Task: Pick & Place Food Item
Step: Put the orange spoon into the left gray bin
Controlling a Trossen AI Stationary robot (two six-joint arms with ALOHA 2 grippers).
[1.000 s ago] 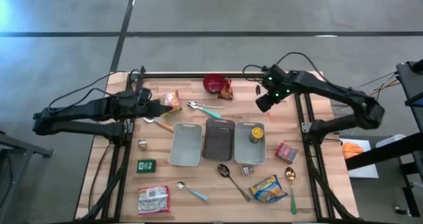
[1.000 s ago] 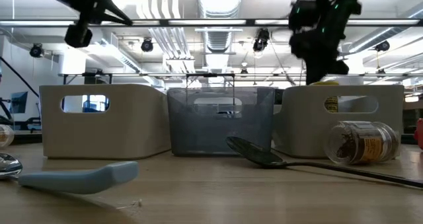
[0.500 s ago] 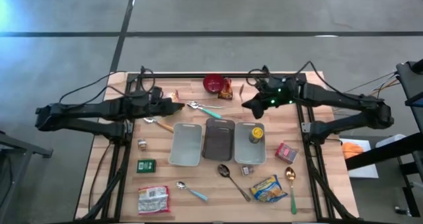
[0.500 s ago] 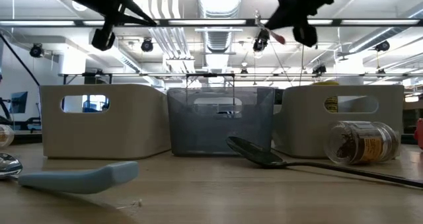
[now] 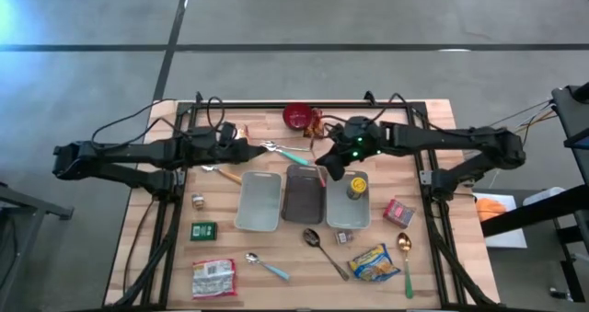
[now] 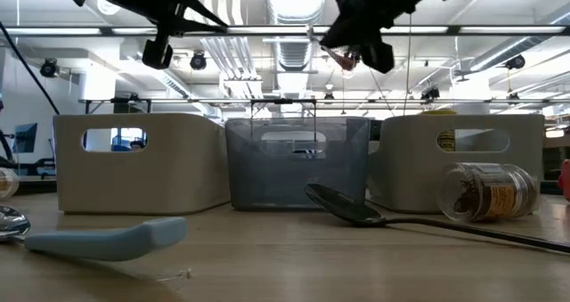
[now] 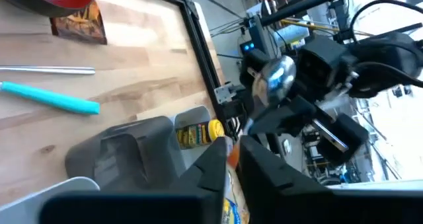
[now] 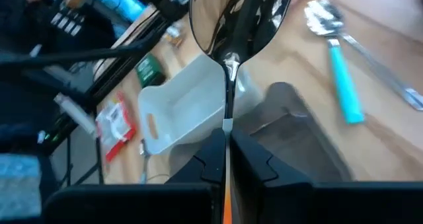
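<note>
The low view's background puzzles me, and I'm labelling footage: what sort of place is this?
Probably a lab or workshop: exposed ceiling ducts and strip lights run overhead, and a wooden table stands on a bare concrete floor.

right gripper (image 5: pixel 324 163) carried its spoon (image 8: pixel 232 26) from table's right edge to over dark bin (image 5: pixel 305 194)
</note>
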